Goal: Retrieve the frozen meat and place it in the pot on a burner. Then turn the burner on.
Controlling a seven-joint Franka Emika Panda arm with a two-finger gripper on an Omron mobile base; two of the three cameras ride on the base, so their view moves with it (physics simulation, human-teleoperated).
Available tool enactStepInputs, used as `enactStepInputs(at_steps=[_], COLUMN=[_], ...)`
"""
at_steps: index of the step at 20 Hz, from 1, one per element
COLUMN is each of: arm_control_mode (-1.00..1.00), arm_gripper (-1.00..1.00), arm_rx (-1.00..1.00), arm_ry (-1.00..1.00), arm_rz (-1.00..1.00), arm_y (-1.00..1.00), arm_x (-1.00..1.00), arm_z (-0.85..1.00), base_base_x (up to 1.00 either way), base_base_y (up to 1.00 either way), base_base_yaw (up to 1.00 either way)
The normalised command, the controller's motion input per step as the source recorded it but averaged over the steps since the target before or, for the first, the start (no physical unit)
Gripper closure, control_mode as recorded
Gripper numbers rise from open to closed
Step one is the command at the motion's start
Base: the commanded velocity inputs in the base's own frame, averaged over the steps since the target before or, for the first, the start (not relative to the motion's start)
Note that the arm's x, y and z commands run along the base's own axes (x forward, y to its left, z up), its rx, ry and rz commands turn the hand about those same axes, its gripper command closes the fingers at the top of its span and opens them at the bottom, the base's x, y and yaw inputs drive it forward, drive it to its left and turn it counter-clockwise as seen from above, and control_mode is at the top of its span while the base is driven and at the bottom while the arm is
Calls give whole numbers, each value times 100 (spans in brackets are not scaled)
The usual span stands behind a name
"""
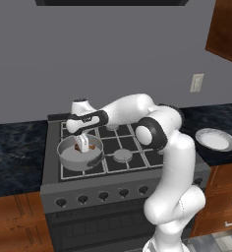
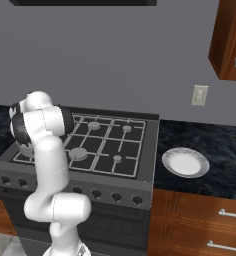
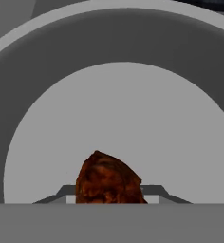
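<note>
Over the stove's (image 1: 123, 147) front-left burner, the gripper (image 1: 82, 145) reaches down inside the pot (image 1: 69, 156), jaws narrowed on the frozen meat (image 3: 108, 179) just above the pot's floor.

My arm rises from the base at the near right, bends at its dark elbow joint, and stretches its forearm across to the left, ending with the wrist turned so the hand points straight down. The gripper (image 1: 82, 145) hangs low at the far left end of that reach, its pale fingers (image 1: 84, 143) drawn close together and clamped on the frozen meat (image 3: 108, 179) between them. From the right side, my upper arm links stand stacked upright at the near left.
</note>
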Motion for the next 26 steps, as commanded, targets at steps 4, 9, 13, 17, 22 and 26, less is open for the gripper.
enactStepInputs(at_steps=[4, 9, 13, 17, 22, 26], arm_control_mode=[-100, -100, -100, -100, -100, -100], arm_gripper=[100, 100, 100, 100, -100, -100], arm_rx=[0, 0, 0, 0, 0, 0], arm_ry=[3, 3, 1, 0, 0, 0], arm_rz=[0, 0, 0, 0, 0, 0], arm_y=[2, 0, 0, 0, 12, 9], arm_x=[0, 0, 0, 0, 0, 0], arm_z=[-12, -8, -2, 0, -2, 1], base_base_x=[0, 0, 0, 0, 0, 0], base_base_y=[0, 0, 0, 0, 0, 0], base_base_yaw=[0, 0, 0, 0, 0, 0])
